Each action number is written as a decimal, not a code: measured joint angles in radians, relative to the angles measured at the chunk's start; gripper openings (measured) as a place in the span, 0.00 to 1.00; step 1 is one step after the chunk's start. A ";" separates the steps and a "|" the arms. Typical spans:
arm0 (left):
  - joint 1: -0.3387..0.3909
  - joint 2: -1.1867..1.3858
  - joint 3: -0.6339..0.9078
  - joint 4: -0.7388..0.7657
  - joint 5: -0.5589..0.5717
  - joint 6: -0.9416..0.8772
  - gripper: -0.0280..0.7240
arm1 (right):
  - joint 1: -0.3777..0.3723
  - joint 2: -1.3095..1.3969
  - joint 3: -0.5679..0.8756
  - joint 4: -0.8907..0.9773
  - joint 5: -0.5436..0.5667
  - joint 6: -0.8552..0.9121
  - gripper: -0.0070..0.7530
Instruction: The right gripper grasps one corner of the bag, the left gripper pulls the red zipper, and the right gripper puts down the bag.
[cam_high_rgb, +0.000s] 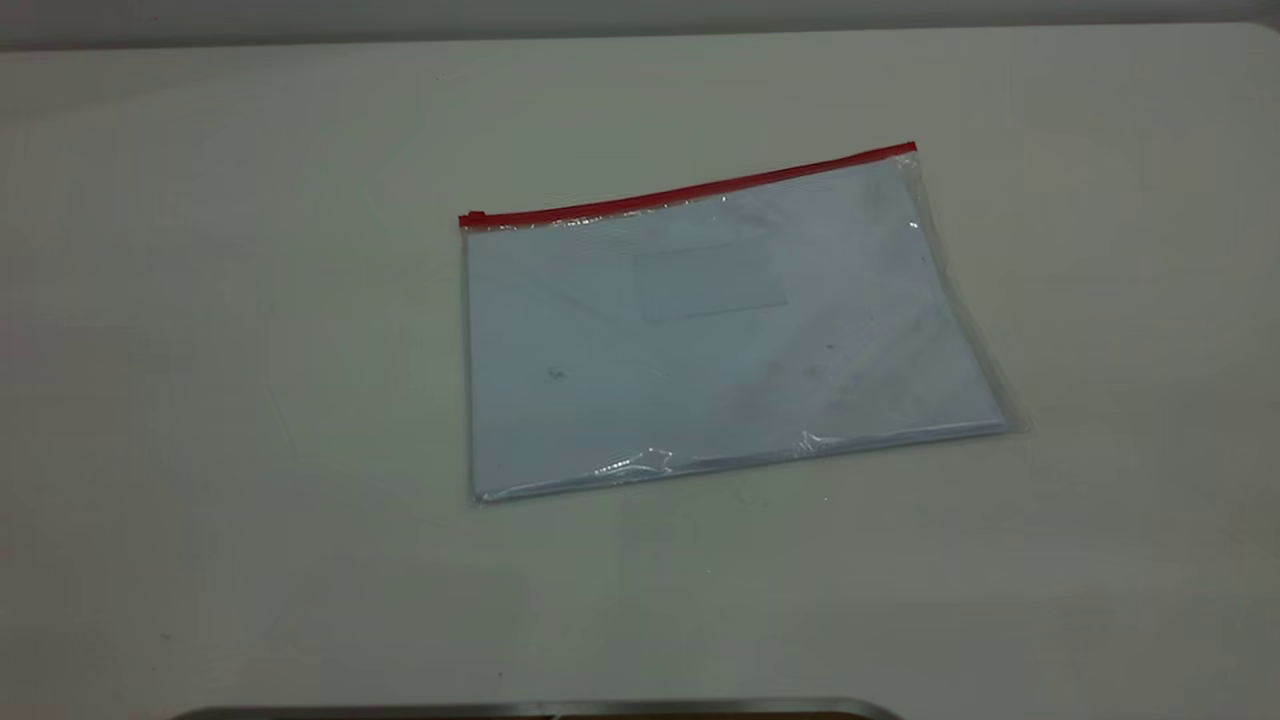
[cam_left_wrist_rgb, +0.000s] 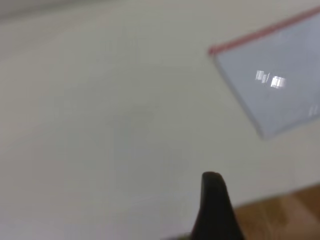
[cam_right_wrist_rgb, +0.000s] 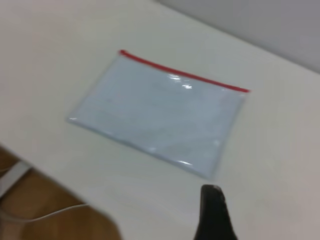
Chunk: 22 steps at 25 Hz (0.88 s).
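Flat on the matte table (cam_high_rgb: 200, 400), clear glossy bag (cam_high_rgb: 720, 330), red zipper (cam_high_rgb: 690, 190); claw states: cannot tell.

the bag (cam_high_rgb: 715, 330) lies flat on the table, a clear rectangular pouch with white sheets inside and a faint label window near its far edge. the red zipper (cam_high_rgb: 690, 190) runs along that far long edge, its small slider (cam_high_rgb: 473, 217) at the left end.

The bag (cam_high_rgb: 725, 330) lies flat on the table (cam_high_rgb: 200, 400). The zipper (cam_high_rgb: 690, 190) runs along the bag's far edge.
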 joint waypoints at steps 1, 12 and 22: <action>0.000 0.000 0.032 0.001 0.000 0.000 0.82 | 0.000 -0.021 0.018 -0.023 -0.006 0.010 0.74; 0.000 0.000 0.282 0.004 -0.006 0.053 0.82 | 0.000 -0.044 0.126 -0.110 -0.020 0.065 0.74; 0.000 0.000 0.348 -0.013 -0.048 0.055 0.82 | 0.000 -0.044 0.131 -0.170 -0.040 0.153 0.74</action>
